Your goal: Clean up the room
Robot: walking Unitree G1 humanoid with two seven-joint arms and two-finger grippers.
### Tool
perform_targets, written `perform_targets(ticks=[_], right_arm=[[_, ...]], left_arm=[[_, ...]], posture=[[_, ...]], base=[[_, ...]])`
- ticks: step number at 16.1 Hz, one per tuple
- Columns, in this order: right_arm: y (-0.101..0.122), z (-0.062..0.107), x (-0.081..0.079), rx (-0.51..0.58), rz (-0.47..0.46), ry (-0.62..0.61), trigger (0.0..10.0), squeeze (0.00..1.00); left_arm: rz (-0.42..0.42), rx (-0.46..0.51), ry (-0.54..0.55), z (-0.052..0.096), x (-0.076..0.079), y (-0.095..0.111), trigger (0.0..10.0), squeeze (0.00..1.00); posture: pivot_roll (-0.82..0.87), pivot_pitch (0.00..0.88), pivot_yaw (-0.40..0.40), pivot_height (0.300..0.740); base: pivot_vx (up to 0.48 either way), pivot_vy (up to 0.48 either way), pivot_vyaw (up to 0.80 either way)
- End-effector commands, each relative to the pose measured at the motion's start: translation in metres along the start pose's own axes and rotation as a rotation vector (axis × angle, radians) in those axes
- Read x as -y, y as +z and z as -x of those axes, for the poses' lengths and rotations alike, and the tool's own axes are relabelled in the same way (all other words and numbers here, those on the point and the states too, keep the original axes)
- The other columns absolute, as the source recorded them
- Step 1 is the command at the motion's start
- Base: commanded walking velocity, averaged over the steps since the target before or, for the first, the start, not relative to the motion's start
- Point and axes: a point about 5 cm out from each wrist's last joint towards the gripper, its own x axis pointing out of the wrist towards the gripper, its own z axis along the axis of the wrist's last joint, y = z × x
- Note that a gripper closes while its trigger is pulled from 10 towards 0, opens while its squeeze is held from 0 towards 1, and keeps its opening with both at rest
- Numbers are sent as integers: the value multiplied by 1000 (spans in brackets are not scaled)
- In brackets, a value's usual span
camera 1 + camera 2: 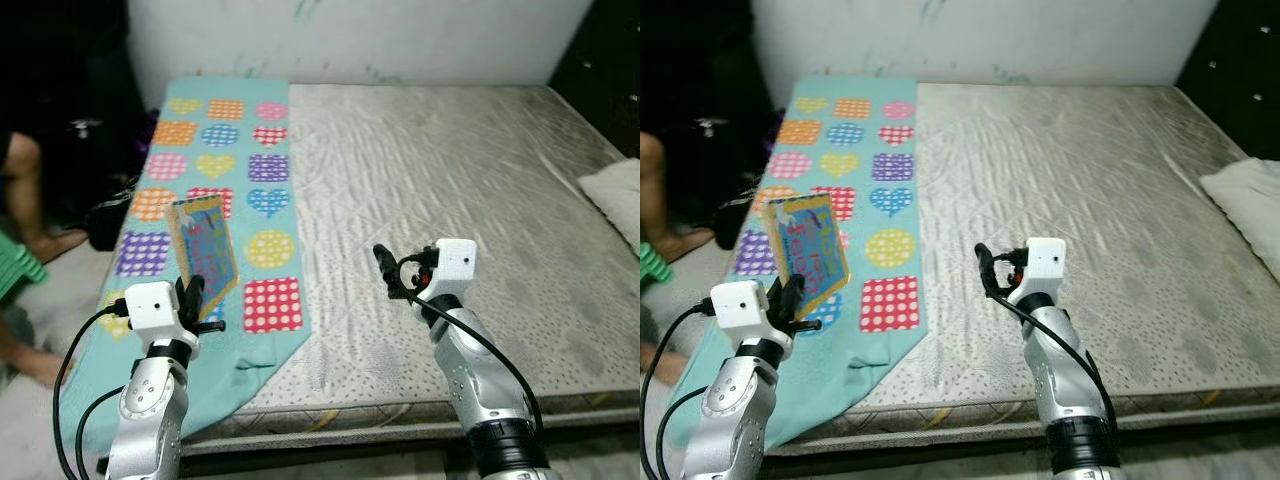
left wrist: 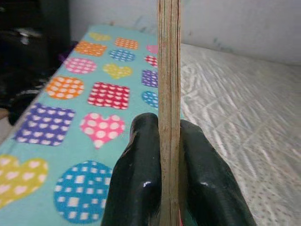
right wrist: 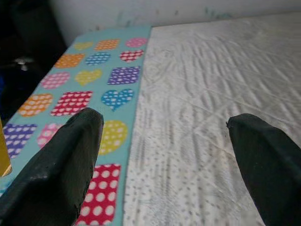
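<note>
Left wrist view: left gripper (image 2: 169, 155) fingers clamp the picture book (image 2: 169, 84) upright, long axis vertical, over the mattress's (image 1: 450, 170) near-left corner; right gripper (image 1: 392, 272) fingers apart.

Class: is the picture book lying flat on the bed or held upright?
Upright. The book stands on edge above the patterned blanket, its near upright edge clamped in the left tool; the left wrist view shows its page edges vertical.

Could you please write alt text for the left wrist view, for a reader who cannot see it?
Two black fingers of the left gripper clamp a thin book edge-on, above a teal blanket patterned with dotted hearts, circles and squares beside a bare grey mattress.
</note>
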Motion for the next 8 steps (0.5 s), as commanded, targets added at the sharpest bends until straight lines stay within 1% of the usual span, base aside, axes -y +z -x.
perform_targets(ticks=[1,2,4,5,7,8], right_arm=[[4,3,6,14,2,-18,10000,0],[4,5,8,16,-1,-30,10000,0],[4,7,9,19,-8,-39,10000,0],[6,12,12,28,-10,-53,10000,0],[6,19,16,17,18,-72,10000,0],[5,20,17,13,30,-76,10000,0]], left_arm=[[-2,32,-37,-4,7,9,10000,0],[-3,34,-46,-3,10,10,10000,0],[-10,41,-50,-1,10,13,10000,0],[-18,53,-39,4,5,16,10000,0],[-17,43,-5,11,-5,15,10000,0],[-16,38,2,12,-7,14,10000,0]], posture=[[-122,120,-3,740],[-118,123,-3,740],[-116,126,-3,740],[-111,135,-4,740],[-108,141,-6,740],[-108,140,-6,740]], base=[[0,0,-800],[0,0,-800],[0,0,-800],[0,0,0],[0,0,0],[0,0,0]])
